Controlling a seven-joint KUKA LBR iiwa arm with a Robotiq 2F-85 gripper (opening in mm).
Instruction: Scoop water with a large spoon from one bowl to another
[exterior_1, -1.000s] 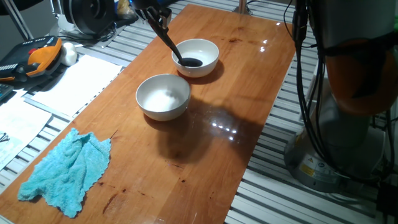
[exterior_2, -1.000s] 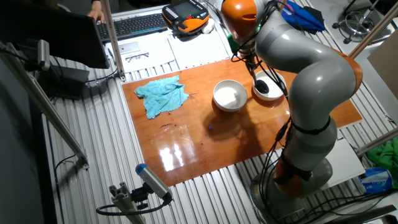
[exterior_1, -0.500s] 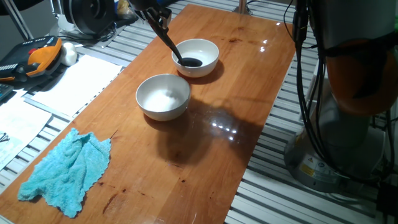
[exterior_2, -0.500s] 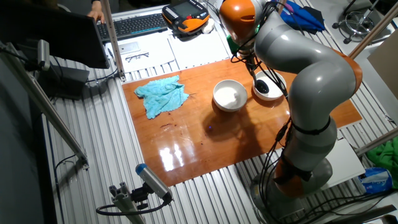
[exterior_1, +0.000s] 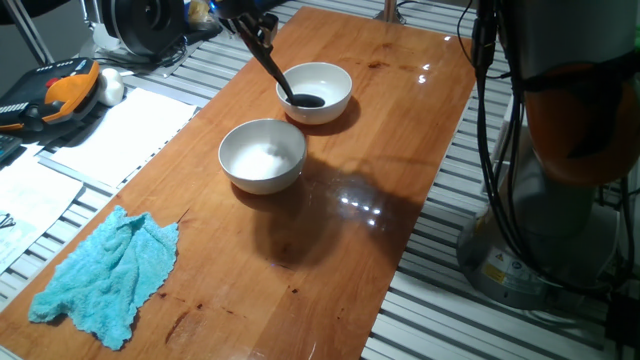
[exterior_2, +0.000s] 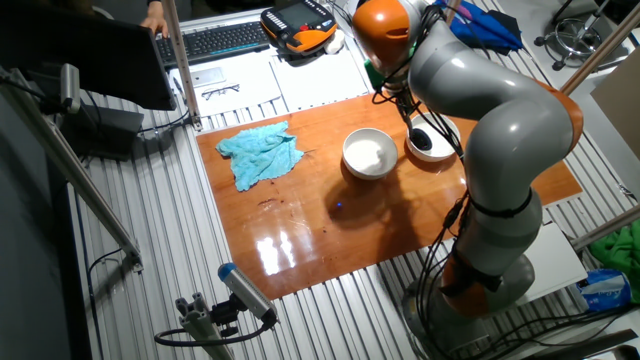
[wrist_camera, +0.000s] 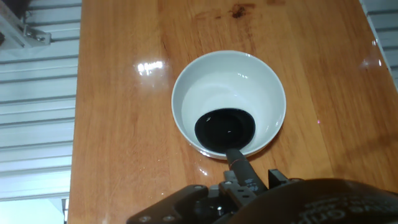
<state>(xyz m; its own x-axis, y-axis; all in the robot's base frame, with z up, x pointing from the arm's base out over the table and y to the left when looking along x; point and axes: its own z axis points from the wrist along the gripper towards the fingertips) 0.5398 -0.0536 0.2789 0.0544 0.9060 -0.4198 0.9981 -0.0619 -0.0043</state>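
A: Where is the black ladle with the deep round head (exterior_1: 307, 100) (wrist_camera: 224, 129)?

B: Its head sits low inside the far white ceramic bowl (exterior_1: 333, 98) (exterior_2: 441, 155) (wrist_camera: 186, 93), against the side nearest the gripper (wrist_camera: 249, 184). The thin handle slants up out of that bowl to the gripper.

A: And the gripper's grip?

B: In the hand view it is clamped around the ladle's handle, directly above the bowl's near rim; the fingers themselves are mostly hidden.

A: Any water visible?

B: A faint glint shows in the ladle head; in the bowl I cannot tell.

A: The second bowl?

B: The nearer white ceramic bowl (exterior_1: 262, 155) (exterior_2: 369, 153) stands just beside the first on the glossy wooden surface (exterior_1: 380, 150) (exterior_2: 300, 220) (wrist_camera: 118, 112). A crumpled turquoise cloth (exterior_1: 105, 275) (exterior_2: 260, 153) lies well apart from both.
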